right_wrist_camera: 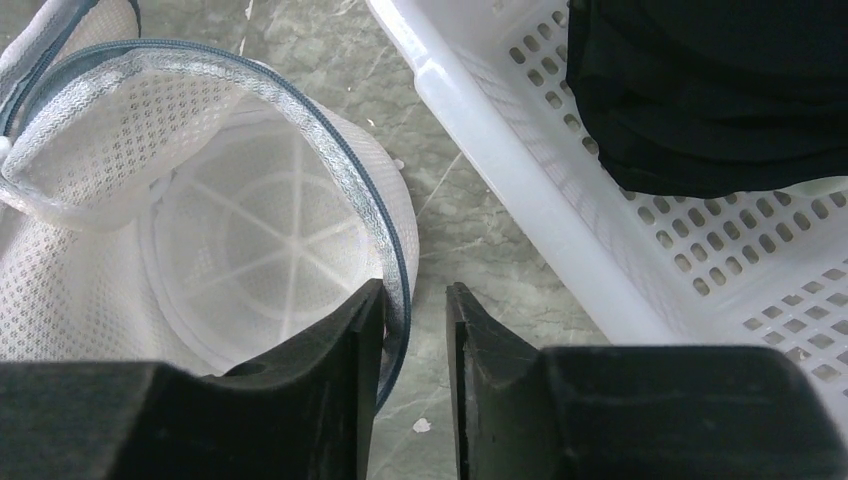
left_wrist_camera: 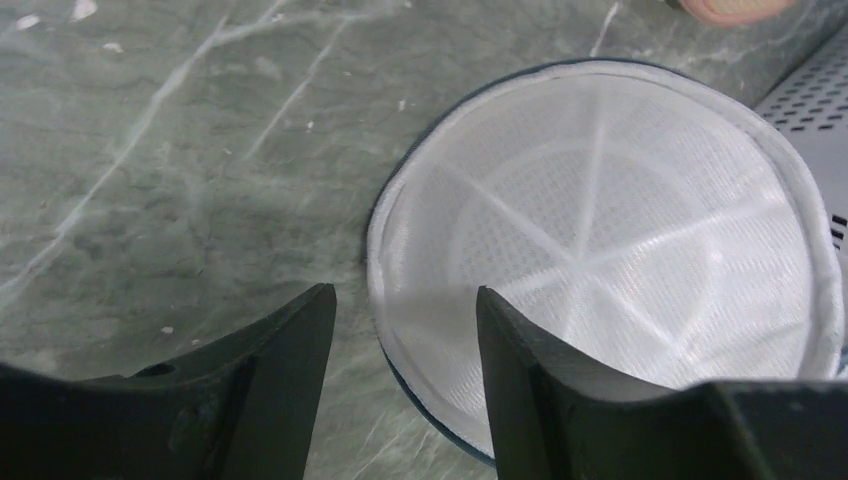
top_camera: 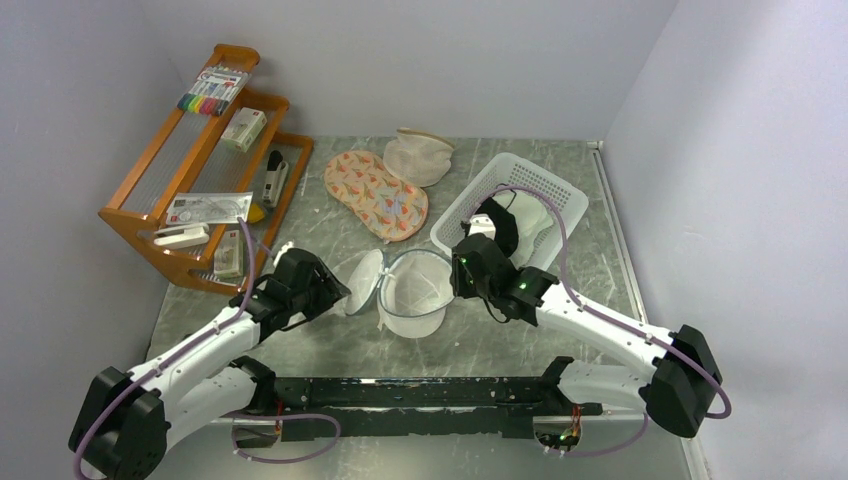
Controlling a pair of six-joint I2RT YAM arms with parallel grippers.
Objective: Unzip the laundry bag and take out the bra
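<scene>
The laundry bag (top_camera: 415, 290) is white open-weave mesh cloth, with smooth white ribs inside and a dark woven zip rim. The bra (right_wrist_camera: 710, 90) is matt black cloth. The basket (right_wrist_camera: 520, 170) is glossy, perforated white plastic. The worktop (left_wrist_camera: 150, 150) looks like smooth grey-green stone with white veins. The left tool (left_wrist_camera: 405, 300) and right tool (right_wrist_camera: 415, 290) are matt black plastic. The rack (top_camera: 180, 265) is varnished orange-brown wood.

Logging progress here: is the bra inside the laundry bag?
No, the laundry bag gapes open showing only white mesh, and the bra lies in the white basket.
</scene>
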